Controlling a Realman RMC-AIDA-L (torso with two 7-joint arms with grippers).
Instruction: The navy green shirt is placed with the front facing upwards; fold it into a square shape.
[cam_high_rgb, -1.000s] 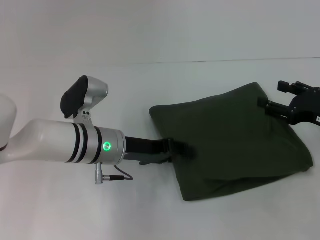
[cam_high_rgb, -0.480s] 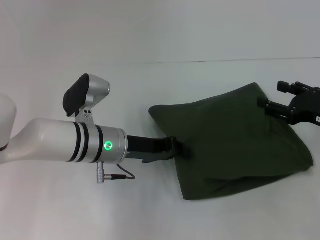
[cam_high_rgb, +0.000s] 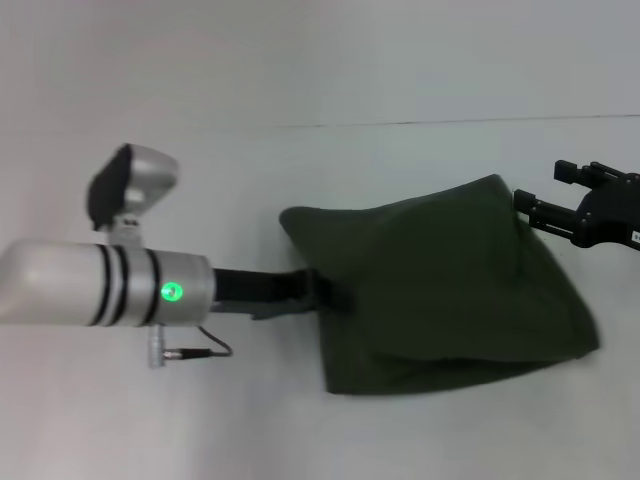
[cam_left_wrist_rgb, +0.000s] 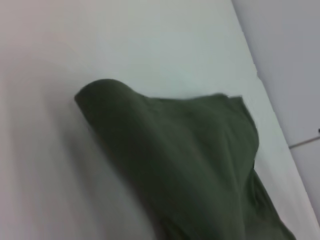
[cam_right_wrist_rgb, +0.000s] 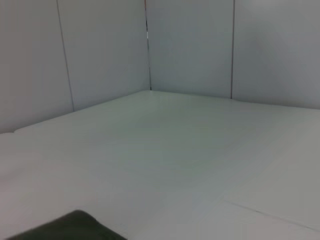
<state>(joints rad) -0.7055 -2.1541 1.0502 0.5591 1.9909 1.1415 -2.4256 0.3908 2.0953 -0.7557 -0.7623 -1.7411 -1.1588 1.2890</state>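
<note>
While the navy green shirt (cam_high_rgb: 450, 290) lies folded into a thick, roughly four-sided bundle on the white table (cam_high_rgb: 300, 80), toward the robot's right of centre in the head view, the left gripper (cam_high_rgb: 325, 295) reaches in from the left and sits at the bundle's left edge, its dark fingers closed on the cloth there. Only plain olive-green fabric shows on top; no print or label is visible. The bundle's far edge slopes up to a peak on the right, its left corner is rounded, and a fold line runs along the near side where an upper layer overlaps a lower one. In the left wrist view the shirt (cam_left_wrist_rgb: 190, 165) fills the lower part of the picture as a draped, rounded mass rising off the table (cam_left_wrist_rgb: 150, 45), its layered edges visible on one side. The right gripper (cam_high_rgb: 545, 205) hangs just beside the bundle's far right corner, apart from the cloth, and its fingers are spread. The right wrist view looks across the bare table (cam_right_wrist_rgb: 190, 150) toward grey wall panels (cam_right_wrist_rgb: 190, 45), with only a dark sliver of the shirt (cam_right_wrist_rgb: 75, 227) at the picture's edge
</note>
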